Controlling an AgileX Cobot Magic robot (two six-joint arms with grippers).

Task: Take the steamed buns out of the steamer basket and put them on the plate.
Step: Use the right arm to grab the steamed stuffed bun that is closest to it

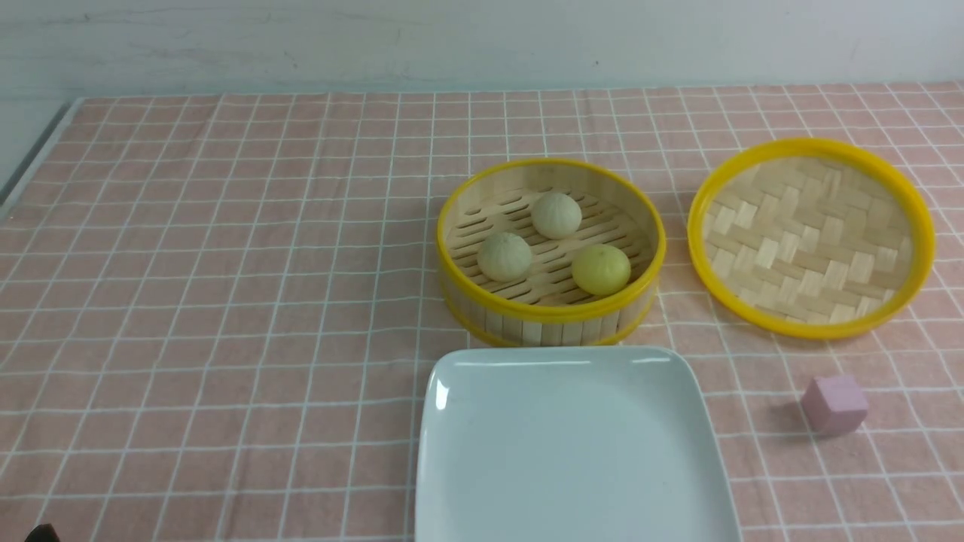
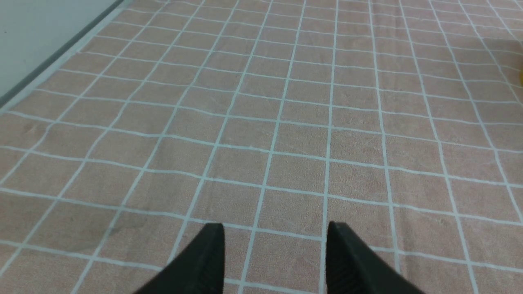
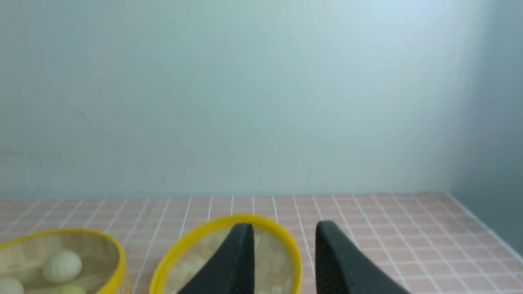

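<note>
The steamer basket stands mid-table with three steamed buns on its slatted floor: a pale one at the back, a pale one on the left, a yellow one on the right. The white plate lies just in front of the basket with nothing on it. My left gripper is open over bare checked cloth, holding nothing. My right gripper is open and holds nothing; past it lie the lid and, to one side, the basket with a pale bun. Only a dark tip of my left gripper shows in the front view.
The basket's woven lid lies upside down to the right of the basket, also seen as a yellow ring in the right wrist view. A pink cube sits right of the plate. A pale wall runs behind the table.
</note>
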